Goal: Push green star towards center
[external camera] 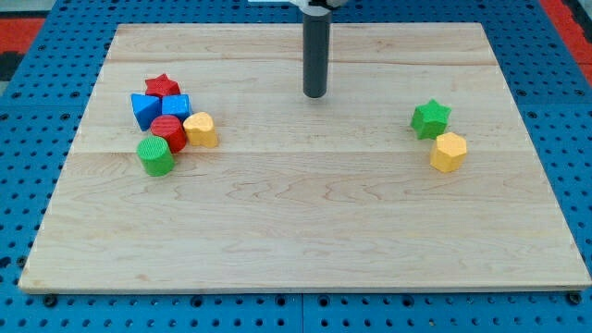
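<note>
The green star (430, 118) lies on the wooden board (305, 222) at the view's right, touching a yellow hexagon block (449, 152) just below and right of it. My tip (316, 94) stands near the top middle of the board, well to the left of the green star and a little above it, touching no block.
A cluster sits at the view's left: a red star (162, 87), two blue blocks (144, 109) (178, 106), a red cylinder (169, 132), a yellow block (201, 129) and a green cylinder (155, 155). The board lies on a blue pegboard.
</note>
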`<action>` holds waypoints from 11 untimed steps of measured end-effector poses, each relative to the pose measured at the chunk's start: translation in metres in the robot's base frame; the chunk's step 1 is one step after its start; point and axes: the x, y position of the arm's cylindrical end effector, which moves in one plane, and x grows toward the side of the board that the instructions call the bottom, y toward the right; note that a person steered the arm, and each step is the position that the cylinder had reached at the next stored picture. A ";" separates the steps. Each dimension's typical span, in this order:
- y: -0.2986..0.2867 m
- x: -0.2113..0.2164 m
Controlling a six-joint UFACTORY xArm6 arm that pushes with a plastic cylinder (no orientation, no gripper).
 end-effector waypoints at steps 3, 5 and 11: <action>-0.018 0.094; 0.009 0.185; 0.257 0.173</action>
